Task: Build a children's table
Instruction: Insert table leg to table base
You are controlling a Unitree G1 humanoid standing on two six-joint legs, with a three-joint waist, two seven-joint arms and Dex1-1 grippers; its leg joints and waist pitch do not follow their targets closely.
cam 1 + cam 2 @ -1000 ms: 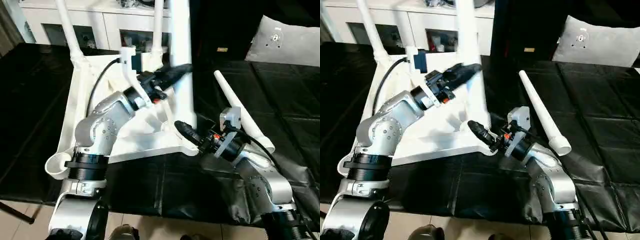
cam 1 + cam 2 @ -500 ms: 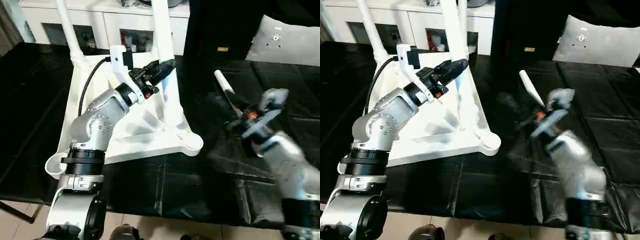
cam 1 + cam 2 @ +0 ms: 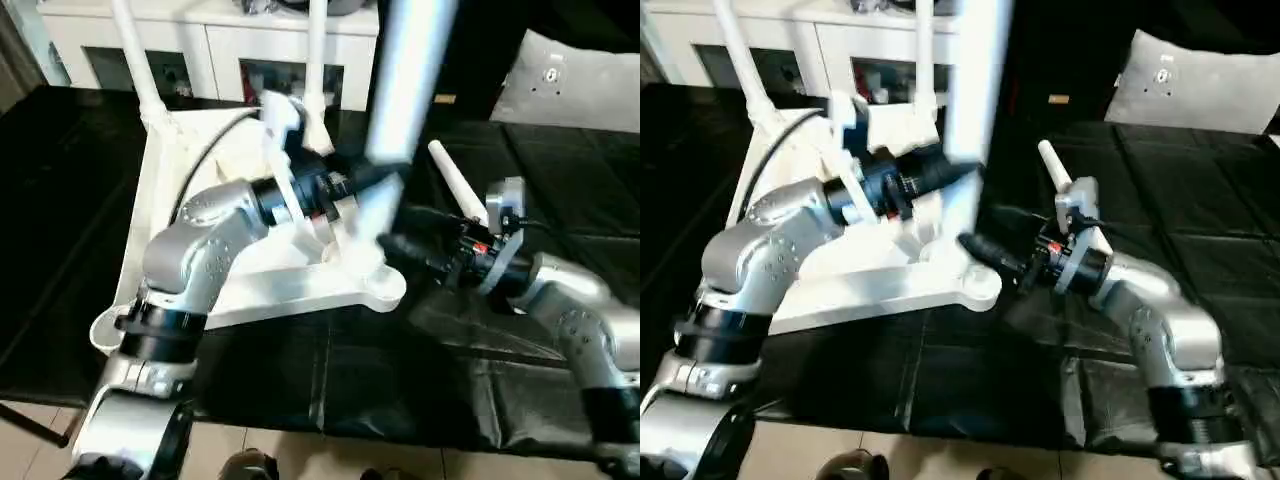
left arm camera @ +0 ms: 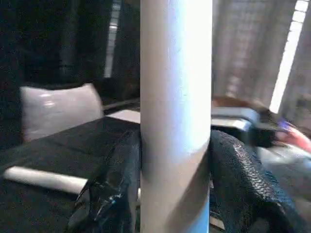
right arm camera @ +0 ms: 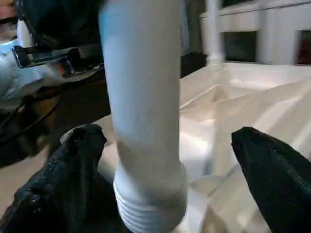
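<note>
The white table top (image 3: 175, 215) lies upside down on the black cover, ribs up, with two tube legs (image 3: 131, 52) standing in its far sockets. My left gripper (image 3: 375, 180) is shut on a third leg (image 3: 405, 80), held nearly upright over the near right corner socket (image 3: 385, 290). The left wrist view has that leg (image 4: 175, 121) pinched between both black fingers (image 4: 119, 189). My right gripper (image 3: 395, 245) is open beside the leg's lower end; its fingers (image 5: 73, 179) stand wide on either side of the threaded end (image 5: 150, 213). A fourth leg (image 3: 455, 185) lies loose on the cover.
A white cabinet (image 3: 200, 40) stands behind the table top. A pale grey cushion (image 3: 580, 80) rests at the back right. The black-covered work surface (image 3: 400, 380) ends at its front edge, with tiled floor (image 3: 330, 460) below.
My left gripper has swung the held leg to the right, over the near right corner. My right gripper, pulled away to the right half a second ago, has come back in beside the leg.
</note>
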